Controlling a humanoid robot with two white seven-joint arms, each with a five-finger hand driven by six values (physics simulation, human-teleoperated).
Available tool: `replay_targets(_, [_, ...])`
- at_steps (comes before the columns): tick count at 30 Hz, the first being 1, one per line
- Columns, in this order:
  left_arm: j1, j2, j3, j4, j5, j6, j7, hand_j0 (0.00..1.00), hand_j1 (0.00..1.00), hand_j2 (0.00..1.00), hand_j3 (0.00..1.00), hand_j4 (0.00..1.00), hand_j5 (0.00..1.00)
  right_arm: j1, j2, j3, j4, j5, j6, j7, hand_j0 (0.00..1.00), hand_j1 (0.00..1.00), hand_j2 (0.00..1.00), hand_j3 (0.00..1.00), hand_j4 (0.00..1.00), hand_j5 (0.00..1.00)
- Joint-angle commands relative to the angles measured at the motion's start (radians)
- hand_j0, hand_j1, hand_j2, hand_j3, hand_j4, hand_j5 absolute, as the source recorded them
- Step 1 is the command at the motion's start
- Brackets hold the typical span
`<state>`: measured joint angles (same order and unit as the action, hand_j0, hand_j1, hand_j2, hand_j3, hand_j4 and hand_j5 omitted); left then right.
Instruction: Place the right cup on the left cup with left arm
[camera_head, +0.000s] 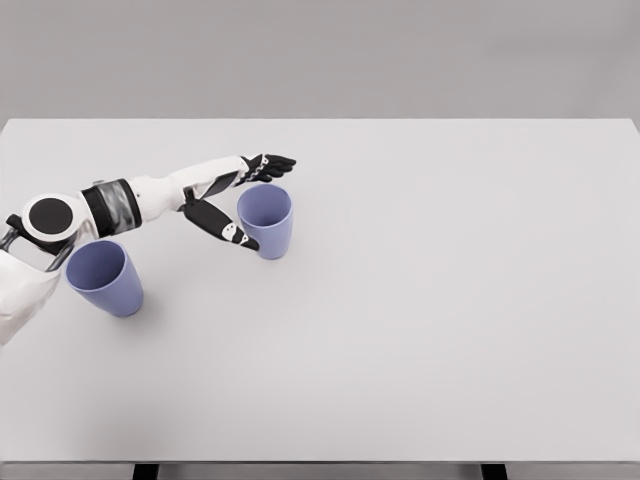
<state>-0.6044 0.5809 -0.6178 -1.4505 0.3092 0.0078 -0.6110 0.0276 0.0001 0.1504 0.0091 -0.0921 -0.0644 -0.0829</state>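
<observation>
My left hand (232, 195) covers the left side of the right cup (268, 218); my forearm passes just beyond the left cup's (104, 279) far rim.

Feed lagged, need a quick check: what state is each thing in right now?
right cup: upright on the table, mouth open, not lifted.
left cup: upright, standing alone, nothing stacked on it.
left hand: open, fingers spread around the right cup, not closed.
table: bears both cups.
Right arm: out of view.

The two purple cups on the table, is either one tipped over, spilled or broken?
No. Both the right cup and the left cup stand upright and whole on the table, apart. The left hand is open around the right cup.
</observation>
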Motion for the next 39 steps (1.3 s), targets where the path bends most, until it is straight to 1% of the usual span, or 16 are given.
replay_targets(1, [0.000, 0.000, -0.002, 0.002, 0.005, 0.000, 0.000, 1.00, 1.00, 1.00, 1.00, 1.00, 1.00, 0.000, 0.000, 0.000, 0.000, 0.000, 0.000, 0.000, 1.00, 1.00, 1.00, 1.00, 1.00, 1.00])
replay_targets(8, [0.003, -0.010, -0.003, 0.013, 0.005, 0.000, 0.000, 1.00, 1.00, 1.00, 1.00, 1.00, 1.00, 0.000, 0.000, 0.000, 0.000, 0.000, 0.000, 0.000, 1.00, 1.00, 1.00, 1.00, 1.00, 1.00])
replay_targets(11, [0.002, -0.010, -0.010, 0.032, 0.005, -0.002, 0.000, 1.00, 1.00, 1.00, 1.00, 1.00, 1.00, 0.000, 0.000, 0.000, 0.000, 0.000, 0.000, 0.000, 1.00, 1.00, 1.00, 1.00, 1.00, 1.00])
replay_targets(21, [0.002, -0.013, -0.011, 0.039, 0.005, 0.000, 0.000, 1.00, 1.00, 1.00, 1.00, 1.00, 1.00, 0.000, 0.000, 0.000, 0.000, 0.000, 0.000, 0.000, 1.00, 1.00, 1.00, 1.00, 1.00, 1.00])
replay_targets(23, [0.002, -0.019, -0.013, 0.053, 0.005, -0.002, 0.000, 1.00, 1.00, 1.00, 1.00, 1.00, 1.00, 0.000, 0.000, 0.000, 0.000, 0.000, 0.000, 0.000, 1.00, 1.00, 1.00, 1.00, 1.00, 1.00])
replay_targets(38, [0.000, -0.021, -0.016, 0.058, 0.007, 0.000, 0.000, 1.00, 1.00, 1.00, 1.00, 1.00, 1.00, 0.000, 0.000, 0.000, 0.000, 0.000, 0.000, 0.000, 1.00, 1.00, 1.00, 1.00, 1.00, 1.00])
replay_targets(39, [0.000, -0.021, -0.014, 0.058, 0.007, 0.000, 0.000, 0.96, 0.96, 0.96, 0.96, 0.96, 0.96, 0.000, 0.000, 0.000, 0.000, 0.000, 0.000, 0.000, 1.00, 1.00, 1.00, 1.00, 1.00, 1.00])
